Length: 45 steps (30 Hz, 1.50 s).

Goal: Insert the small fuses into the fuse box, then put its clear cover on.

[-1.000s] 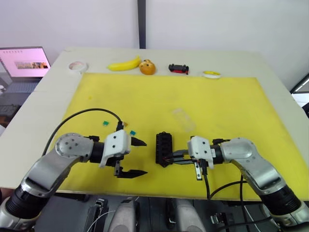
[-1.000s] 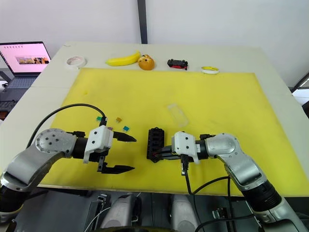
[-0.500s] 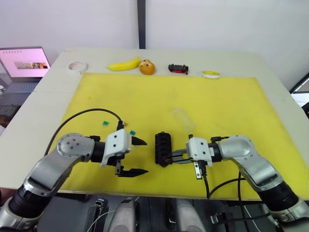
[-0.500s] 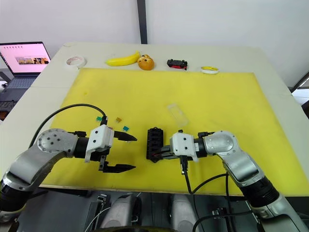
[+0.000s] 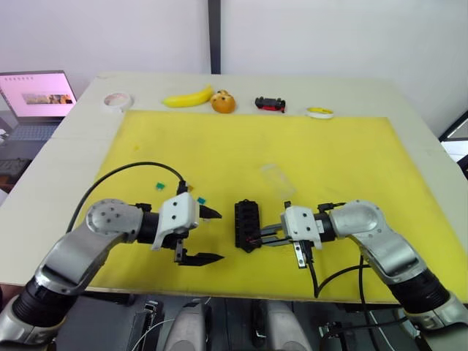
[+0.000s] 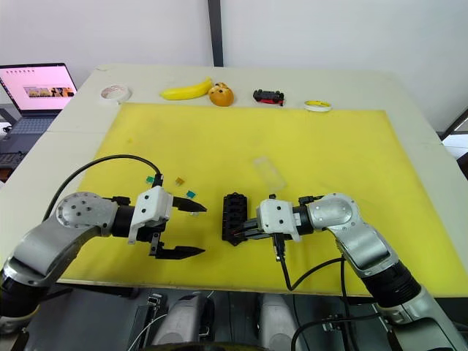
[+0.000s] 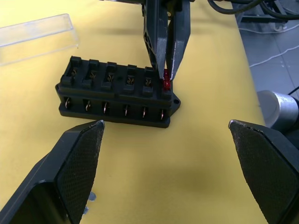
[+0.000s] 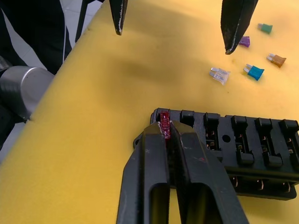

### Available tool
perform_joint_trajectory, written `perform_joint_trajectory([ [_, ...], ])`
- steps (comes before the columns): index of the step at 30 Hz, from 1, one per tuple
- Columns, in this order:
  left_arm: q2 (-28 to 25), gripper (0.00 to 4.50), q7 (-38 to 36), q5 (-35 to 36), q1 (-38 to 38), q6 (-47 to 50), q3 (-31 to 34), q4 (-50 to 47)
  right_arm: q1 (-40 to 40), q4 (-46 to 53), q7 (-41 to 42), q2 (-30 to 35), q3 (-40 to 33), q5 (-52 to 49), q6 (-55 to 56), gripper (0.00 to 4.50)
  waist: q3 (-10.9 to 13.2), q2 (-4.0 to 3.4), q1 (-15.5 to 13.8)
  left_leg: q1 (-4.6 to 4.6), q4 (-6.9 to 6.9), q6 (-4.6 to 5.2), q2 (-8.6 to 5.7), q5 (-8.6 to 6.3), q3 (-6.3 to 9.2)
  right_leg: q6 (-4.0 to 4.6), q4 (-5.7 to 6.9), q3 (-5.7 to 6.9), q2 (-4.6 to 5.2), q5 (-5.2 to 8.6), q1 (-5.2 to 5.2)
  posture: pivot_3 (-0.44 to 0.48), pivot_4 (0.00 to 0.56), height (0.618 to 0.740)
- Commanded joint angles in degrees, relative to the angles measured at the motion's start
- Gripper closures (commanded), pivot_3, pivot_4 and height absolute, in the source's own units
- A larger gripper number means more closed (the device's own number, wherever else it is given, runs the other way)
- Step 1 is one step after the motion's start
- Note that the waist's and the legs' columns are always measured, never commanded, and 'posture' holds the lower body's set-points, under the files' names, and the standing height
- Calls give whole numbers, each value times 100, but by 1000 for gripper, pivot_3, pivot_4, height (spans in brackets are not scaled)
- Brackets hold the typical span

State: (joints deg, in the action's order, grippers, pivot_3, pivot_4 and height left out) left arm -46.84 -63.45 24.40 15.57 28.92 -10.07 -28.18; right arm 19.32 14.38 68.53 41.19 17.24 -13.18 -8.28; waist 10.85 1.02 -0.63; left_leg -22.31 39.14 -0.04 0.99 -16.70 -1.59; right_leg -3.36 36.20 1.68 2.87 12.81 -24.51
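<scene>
My right gripper [image 8: 166, 133] has its two black fingers pinched tight on the red fuse [image 8: 164, 129], which stands upright between the tips at the end slot of the fuse box [image 5: 248, 224], the end nearest me. The fuse touches the box's top edge there; I cannot tell how deep it sits.

My left gripper [image 5: 208, 235] hangs just beside the box with its fingers [image 7: 77, 161] spread wide apart, holding nothing and touching nothing.

The box lies on the yellow mat [image 5: 336, 161] between my two grippers, its other five slots bare. The clear cover [image 5: 278, 180] lies flat on the mat beyond the box, apart from it. Five loose fuses rest on the mat near my left gripper: grey-white [image 8: 219, 74], teal [image 8: 254, 72], brown [image 8: 277, 59], purple [image 8: 244, 41] and green [image 8: 265, 28].
</scene>
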Motion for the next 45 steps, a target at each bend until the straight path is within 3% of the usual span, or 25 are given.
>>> perform_joint_trajectory([
  [1,-16,0,16,58,52,-7,95,-143,12,64,44,58,11,-7,-293,2468,0,0,-3,0,0,0,0,0,0,0,0,0,0,0,0,0,150,737],
  [26,26,0,18,-50,-96,-239,48,-9,403,852,-199,-42,-717,-1363,-2011,2468,0,-1,-2,-2,0,0,4,0,2,0,0,0,2,0,0,0,150,737],
  [29,33,0,31,-54,-85,-226,44,-3,475,832,-287,-99,-738,-1484,-2190,3672,0,-1,-4,-2,0,0,5,0,2,0,0,0,2,0,-1,0,150,737],
  [30,36,0,37,-52,-80,-217,42,-5,488,820,-303,-102,-713,-1466,-2211,4446,0,-1,-4,-3,0,0,5,0,2,0,-1,0,2,0,-1,0,150,737],
  [45,46,0,50,-10,-42,-152,22,-59,494,614,-408,-123,-336,-1272,-2583,4446,0,-1,-5,-4,0,0,4,0,2,0,-1,0,3,0,-1,0,150,737],
])
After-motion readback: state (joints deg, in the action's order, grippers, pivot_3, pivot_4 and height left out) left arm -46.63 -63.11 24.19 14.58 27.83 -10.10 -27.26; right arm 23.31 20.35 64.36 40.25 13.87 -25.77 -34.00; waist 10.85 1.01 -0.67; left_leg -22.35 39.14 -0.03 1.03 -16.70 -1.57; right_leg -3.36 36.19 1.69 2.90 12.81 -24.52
